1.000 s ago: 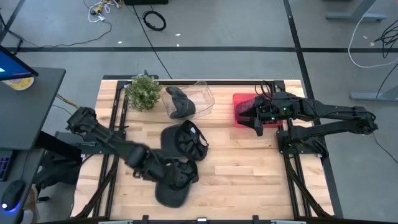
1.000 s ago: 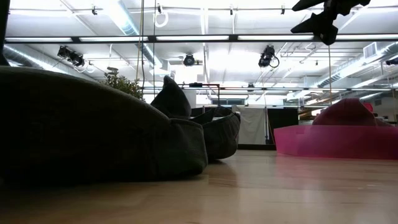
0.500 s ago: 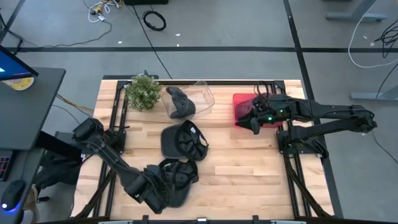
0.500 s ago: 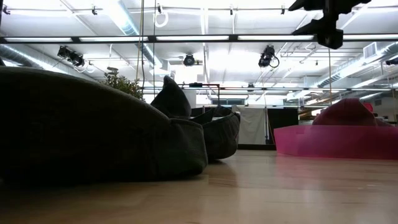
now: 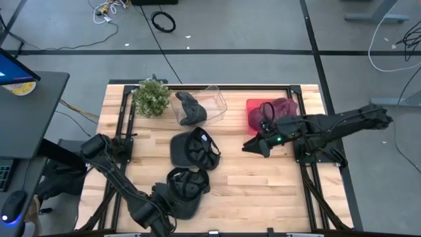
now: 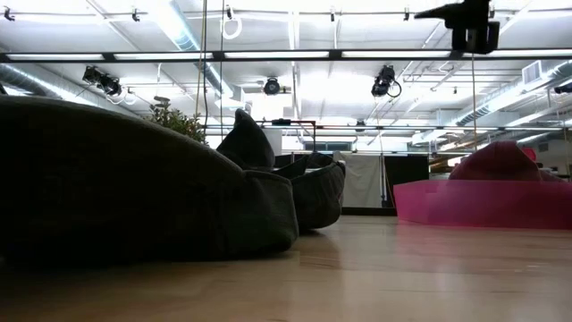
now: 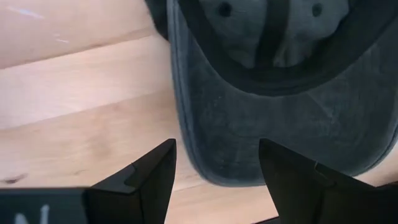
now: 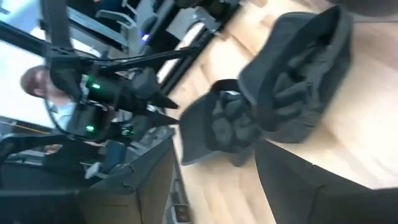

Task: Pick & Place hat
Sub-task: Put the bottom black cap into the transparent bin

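Three dark grey caps are on the table. The near cap (image 5: 187, 191) lies crown down, and its brim (image 7: 280, 130) fills the left wrist view. The middle cap (image 5: 195, 149) also rests crown down. The far cap (image 5: 189, 108) sits in a clear tub. My left gripper (image 5: 152, 212) is open at the near edge, and its fingers (image 7: 155, 174) stand either side of the near cap's brim edge without touching it. My right gripper (image 5: 254, 146) is open and hovers just right of the middle cap.
A red bin (image 5: 258, 118) with a maroon hat (image 5: 281, 106) in it stands at the far right. A potted plant (image 5: 151, 97) is at the far left, beside the clear tub (image 5: 212, 99). Bare wood lies between the caps and the right edge.
My left gripper has come down to the near cap's brim, moving toward the table's near edge. My right gripper has left the red bin, moving left and toward the near side, closer to the middle cap. The caps have stayed where they were.
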Controlling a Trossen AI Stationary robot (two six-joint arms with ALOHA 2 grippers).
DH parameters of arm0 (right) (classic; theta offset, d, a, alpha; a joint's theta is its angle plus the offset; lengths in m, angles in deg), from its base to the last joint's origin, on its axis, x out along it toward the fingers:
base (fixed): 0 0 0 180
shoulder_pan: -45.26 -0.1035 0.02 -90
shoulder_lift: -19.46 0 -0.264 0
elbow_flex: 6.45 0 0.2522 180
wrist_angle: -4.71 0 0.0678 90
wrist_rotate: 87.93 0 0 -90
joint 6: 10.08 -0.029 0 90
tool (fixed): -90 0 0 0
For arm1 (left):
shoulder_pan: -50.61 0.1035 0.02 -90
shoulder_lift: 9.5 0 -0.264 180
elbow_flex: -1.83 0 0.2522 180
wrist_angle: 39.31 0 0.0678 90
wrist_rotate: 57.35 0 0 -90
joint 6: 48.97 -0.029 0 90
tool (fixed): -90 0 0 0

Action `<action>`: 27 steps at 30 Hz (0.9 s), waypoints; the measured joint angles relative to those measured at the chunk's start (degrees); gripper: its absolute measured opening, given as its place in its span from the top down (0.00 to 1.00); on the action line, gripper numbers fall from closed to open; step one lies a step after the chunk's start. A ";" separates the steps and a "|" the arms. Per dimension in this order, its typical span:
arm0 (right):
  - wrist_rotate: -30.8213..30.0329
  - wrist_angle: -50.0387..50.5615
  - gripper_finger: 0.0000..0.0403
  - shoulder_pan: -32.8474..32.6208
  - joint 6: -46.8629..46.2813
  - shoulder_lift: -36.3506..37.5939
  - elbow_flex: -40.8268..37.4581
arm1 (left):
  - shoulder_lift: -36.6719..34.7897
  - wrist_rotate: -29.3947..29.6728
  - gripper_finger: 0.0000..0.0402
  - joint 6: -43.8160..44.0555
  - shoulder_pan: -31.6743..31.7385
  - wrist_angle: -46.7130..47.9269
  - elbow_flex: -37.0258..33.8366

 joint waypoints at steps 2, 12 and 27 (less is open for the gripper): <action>-0.87 -1.51 0.43 -1.54 -1.09 -0.70 0.01 | 0.76 0.21 0.42 0.02 -0.06 -0.89 0.00; -1.66 -5.24 0.43 -6.19 -4.13 -3.41 0.01 | 4.05 -2.80 0.42 2.19 -1.01 -1.70 0.00; -1.78 -8.24 0.43 -6.59 -2.96 -3.87 0.01 | 9.67 -0.10 0.55 -0.09 -0.62 -7.79 0.00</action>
